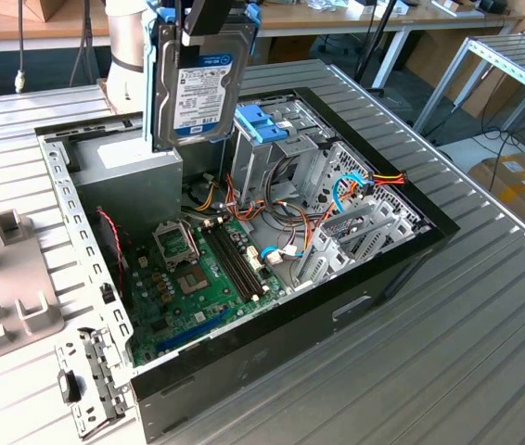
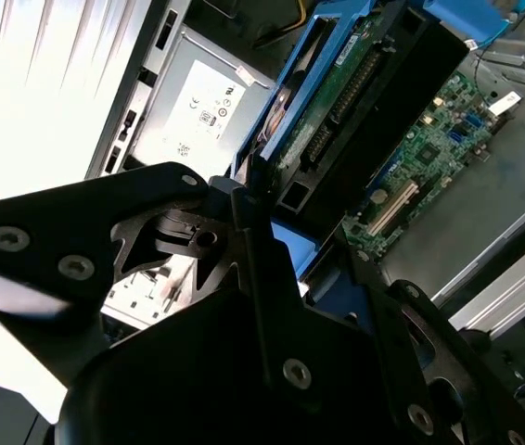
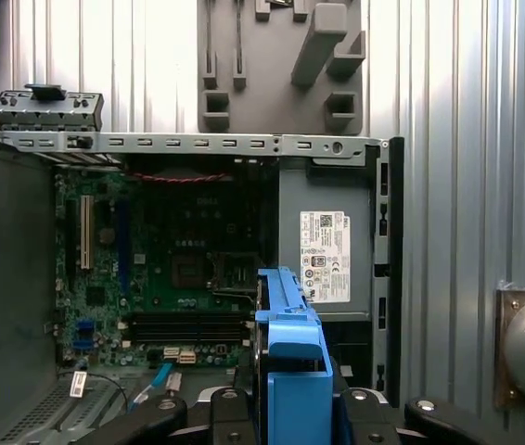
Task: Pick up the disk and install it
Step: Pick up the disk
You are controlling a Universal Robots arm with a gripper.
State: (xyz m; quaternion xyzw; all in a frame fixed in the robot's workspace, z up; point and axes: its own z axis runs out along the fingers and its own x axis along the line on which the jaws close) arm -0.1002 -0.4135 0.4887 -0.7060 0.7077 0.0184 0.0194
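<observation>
Gripper (image 1: 209,32): clamped on disk (image 1: 198,88), which hangs upright with its label showing.
Case (image 1: 374,269): open, with motherboard (image 1: 188,278) inside.
Power supply (image 1: 137,167): 11 o'clock in case.
Drive cage (image 1: 267,139): 12 o'clock, blue-topped.

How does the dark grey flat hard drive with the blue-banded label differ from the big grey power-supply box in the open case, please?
The dark grey hard drive hangs upright above the case, held at its top by the gripper; the big grey power-supply box sits inside the case's corner. The drive is thin; the box is bulkier. The drive has a blue plastic frame; the box has none. Both bear white labels.
</observation>
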